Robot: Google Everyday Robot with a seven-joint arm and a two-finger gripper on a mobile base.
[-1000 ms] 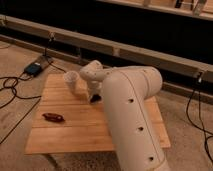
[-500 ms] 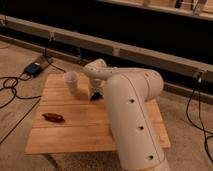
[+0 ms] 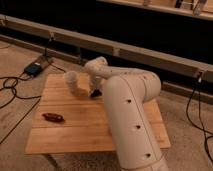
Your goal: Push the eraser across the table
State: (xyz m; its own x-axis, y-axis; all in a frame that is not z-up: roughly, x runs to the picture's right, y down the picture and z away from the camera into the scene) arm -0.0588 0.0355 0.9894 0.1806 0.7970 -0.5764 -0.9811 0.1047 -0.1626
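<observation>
Camera view, arm bent over table (image 3: 75, 125), gripper (image 3: 95, 91) down at eraser (image 3: 96, 94)

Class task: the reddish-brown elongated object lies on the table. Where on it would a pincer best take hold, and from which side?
Grip the reddish-brown object at its middle, across the narrow width, coming from above: it lies flat and long on the table with open wood around. The pincer is now down by the white cup.

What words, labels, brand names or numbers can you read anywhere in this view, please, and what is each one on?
None: no readable text shows on the table, the white cup, the reddish-brown object, the blue box on the floor or the arm.
The gripper is low at the table's far edge, by the eraser.
</observation>
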